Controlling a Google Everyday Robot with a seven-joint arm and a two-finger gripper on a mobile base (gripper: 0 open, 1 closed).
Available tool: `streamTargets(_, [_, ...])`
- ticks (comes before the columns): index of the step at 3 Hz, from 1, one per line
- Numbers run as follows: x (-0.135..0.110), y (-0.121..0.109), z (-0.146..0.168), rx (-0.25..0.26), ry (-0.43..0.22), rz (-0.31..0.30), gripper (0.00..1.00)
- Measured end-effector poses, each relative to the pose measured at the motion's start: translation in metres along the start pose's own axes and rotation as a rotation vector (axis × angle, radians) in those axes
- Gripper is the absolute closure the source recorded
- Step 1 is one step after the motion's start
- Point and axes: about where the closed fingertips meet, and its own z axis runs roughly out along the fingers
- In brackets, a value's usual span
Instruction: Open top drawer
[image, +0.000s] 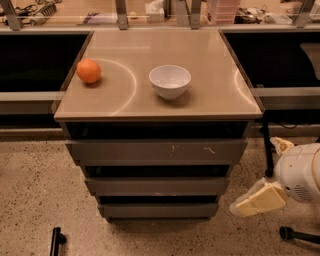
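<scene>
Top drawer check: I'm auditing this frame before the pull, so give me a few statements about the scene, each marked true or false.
1. The hand touches the top drawer. False: it is low at the right, apart from all the drawer fronts.
2. An orange sits on the left of the cabinet top. True.
3. The white bowl lies upside down. False: it stands upright, opening upward.
4. The top drawer's front bears whitish scratches right of centre. True.
</scene>
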Motion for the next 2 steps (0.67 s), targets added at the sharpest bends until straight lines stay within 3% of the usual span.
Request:
streamTargets(1, [0.0061,-0.0065,0.0367,0.011,-0.134,0.077,0.0])
streamTargets(2, [-0.0006,-0.01,0.0377,0.019,-0.167,0.083,0.19])
